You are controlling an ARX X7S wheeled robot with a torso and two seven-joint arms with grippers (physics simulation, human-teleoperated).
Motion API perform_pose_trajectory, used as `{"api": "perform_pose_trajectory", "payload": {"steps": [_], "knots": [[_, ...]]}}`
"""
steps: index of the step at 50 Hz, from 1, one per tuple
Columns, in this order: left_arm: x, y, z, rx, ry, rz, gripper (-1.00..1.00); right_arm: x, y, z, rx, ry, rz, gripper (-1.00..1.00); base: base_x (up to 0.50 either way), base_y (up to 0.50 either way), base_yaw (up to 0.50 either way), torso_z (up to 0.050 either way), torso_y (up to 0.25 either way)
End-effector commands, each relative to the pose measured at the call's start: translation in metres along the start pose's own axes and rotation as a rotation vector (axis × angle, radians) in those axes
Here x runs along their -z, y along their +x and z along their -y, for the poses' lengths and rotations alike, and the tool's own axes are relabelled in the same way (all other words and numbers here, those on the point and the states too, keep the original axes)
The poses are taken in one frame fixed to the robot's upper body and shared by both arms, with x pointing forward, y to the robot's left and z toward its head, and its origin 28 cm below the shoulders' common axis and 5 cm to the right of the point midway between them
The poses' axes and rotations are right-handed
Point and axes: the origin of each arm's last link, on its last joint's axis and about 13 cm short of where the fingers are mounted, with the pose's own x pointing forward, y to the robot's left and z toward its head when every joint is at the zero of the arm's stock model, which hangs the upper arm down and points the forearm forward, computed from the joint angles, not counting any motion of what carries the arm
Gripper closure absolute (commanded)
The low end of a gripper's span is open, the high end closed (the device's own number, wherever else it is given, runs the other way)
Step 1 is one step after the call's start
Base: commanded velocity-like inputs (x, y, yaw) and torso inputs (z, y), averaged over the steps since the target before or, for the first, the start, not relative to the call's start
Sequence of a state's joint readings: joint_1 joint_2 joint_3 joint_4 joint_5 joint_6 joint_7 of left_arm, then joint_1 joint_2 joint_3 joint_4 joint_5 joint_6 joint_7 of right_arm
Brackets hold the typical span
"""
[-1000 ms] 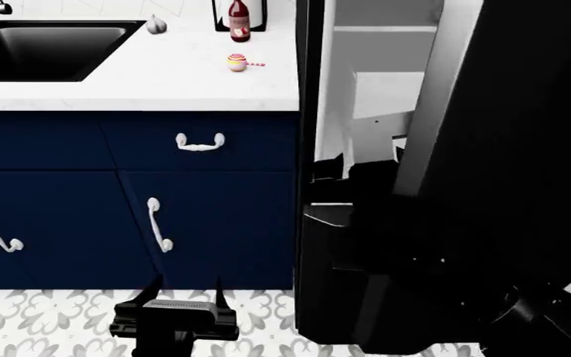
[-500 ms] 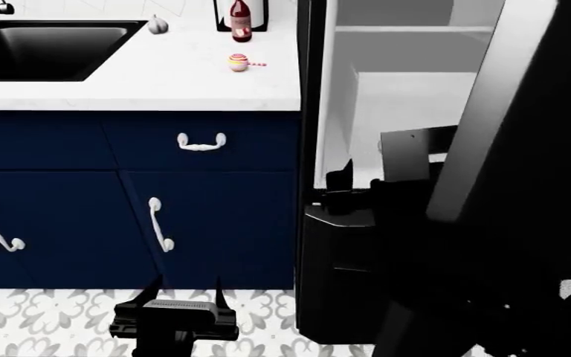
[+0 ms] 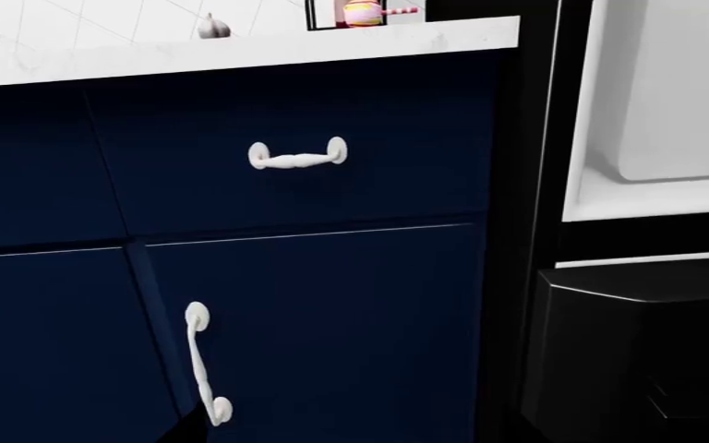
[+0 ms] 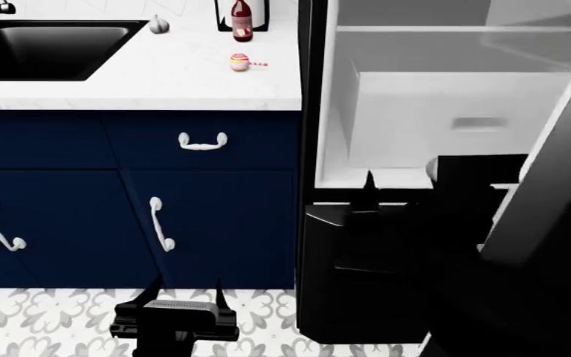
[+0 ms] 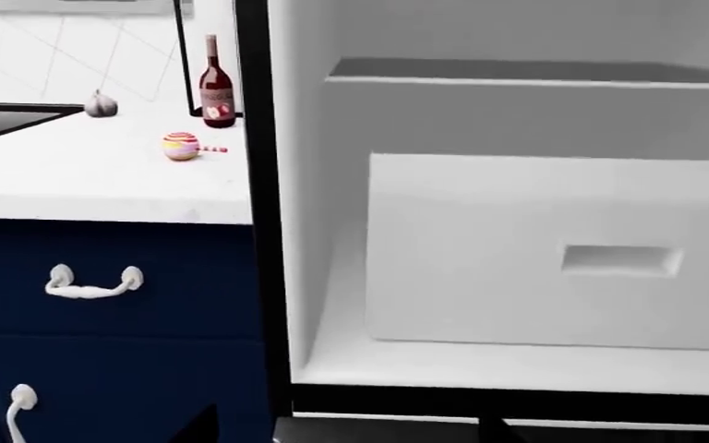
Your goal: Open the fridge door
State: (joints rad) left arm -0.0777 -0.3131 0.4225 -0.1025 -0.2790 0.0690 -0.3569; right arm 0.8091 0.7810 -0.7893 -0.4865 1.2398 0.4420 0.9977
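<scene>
The fridge door, a tall glossy black panel, stands swung far open at the right edge of the head view. It uncovers the white fridge interior with a shelf and a white drawer. My right gripper is open and faces that interior, just in front of the fridge's lower black part, with nothing between its fingers. One dark fingertip rises before the interior's bottom edge. My left gripper hangs open low over the floor, in front of the navy cabinets, holding nothing.
Navy cabinets with white handles stand left of the fridge under a white counter. On the counter are a sink, a red bottle, a garlic bulb and a small striped ball. The patterned floor lies below.
The fridge door has swung further open to the right, showing much more of the white interior and drawer. My right arm moved right with it. The left gripper stayed still.
</scene>
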Motion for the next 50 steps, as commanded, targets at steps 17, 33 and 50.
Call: {"api": "perform_pose_trajectory", "payload": {"steps": [17, 33, 50], "knots": [[0.000, 0.000, 0.001, 0.002, 0.019, -0.003, -1.00, 0.059, 0.011, 0.132, 0.648, 0.002, -0.166, -1.00, 0.00, 0.00, 0.00, -0.001, 0.000], [0.000, 0.000, 0.001, -0.005, 0.027, -0.006, -1.00, 0.068, 0.003, 0.147, 0.707, 0.002, -0.183, -1.00, 0.00, 0.00, 0.00, -0.002, 0.000], [0.000, 0.001, 0.001, -0.007, 0.027, -0.005, -1.00, 0.075, -0.016, 0.172, 0.814, 0.004, -0.206, -1.00, 0.00, 0.00, 0.00, -0.002, 0.000]]}}
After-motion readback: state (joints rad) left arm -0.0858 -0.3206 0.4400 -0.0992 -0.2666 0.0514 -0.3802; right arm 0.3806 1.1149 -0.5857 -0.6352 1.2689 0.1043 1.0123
